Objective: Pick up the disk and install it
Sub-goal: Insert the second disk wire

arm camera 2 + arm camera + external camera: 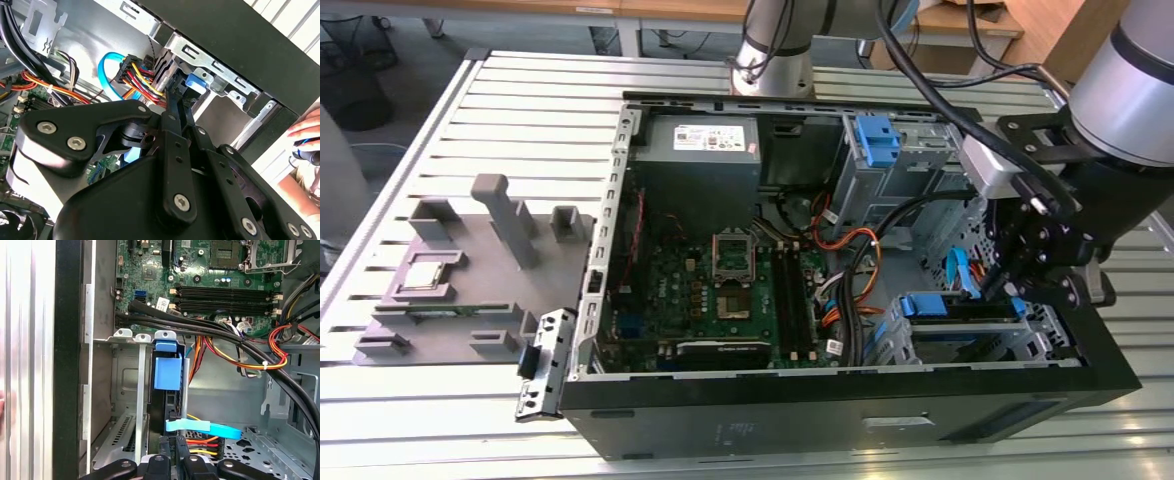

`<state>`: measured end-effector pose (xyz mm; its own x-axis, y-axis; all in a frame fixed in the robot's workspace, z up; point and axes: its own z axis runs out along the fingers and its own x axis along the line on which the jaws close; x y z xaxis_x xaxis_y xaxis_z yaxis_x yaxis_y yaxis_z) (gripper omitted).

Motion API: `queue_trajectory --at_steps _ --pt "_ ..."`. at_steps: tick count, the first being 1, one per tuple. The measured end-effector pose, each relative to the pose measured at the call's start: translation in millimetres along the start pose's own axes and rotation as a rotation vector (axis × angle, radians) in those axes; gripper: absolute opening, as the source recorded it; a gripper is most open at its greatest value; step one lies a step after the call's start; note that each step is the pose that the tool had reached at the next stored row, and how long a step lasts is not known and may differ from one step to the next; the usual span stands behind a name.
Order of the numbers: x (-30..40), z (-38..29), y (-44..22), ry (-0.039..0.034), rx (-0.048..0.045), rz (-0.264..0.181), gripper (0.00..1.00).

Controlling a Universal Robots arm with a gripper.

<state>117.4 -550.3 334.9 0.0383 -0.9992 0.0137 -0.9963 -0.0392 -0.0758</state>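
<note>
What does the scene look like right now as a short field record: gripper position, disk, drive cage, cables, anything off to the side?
gripper: down inside the open computer case, at the drive cage on the exterior view's right
gripper fingers: nearly shut
disk: blue frame seated upright in a slot of the drive cage, in the first wrist view
cables: light blue data cable and red-yellow power wires at the disk's end nearest the gripper
motherboard: exposed, CPU socket open
side: grey parts fixture on the table, exterior view's left
person: a hand beside the case
</note>
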Motion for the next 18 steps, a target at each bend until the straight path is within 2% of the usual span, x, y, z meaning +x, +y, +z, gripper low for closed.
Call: queue_trajectory --at_steps 18 --pt "0.2 -0.1 0.7 0.0003 0.0003 0.000 0.17"
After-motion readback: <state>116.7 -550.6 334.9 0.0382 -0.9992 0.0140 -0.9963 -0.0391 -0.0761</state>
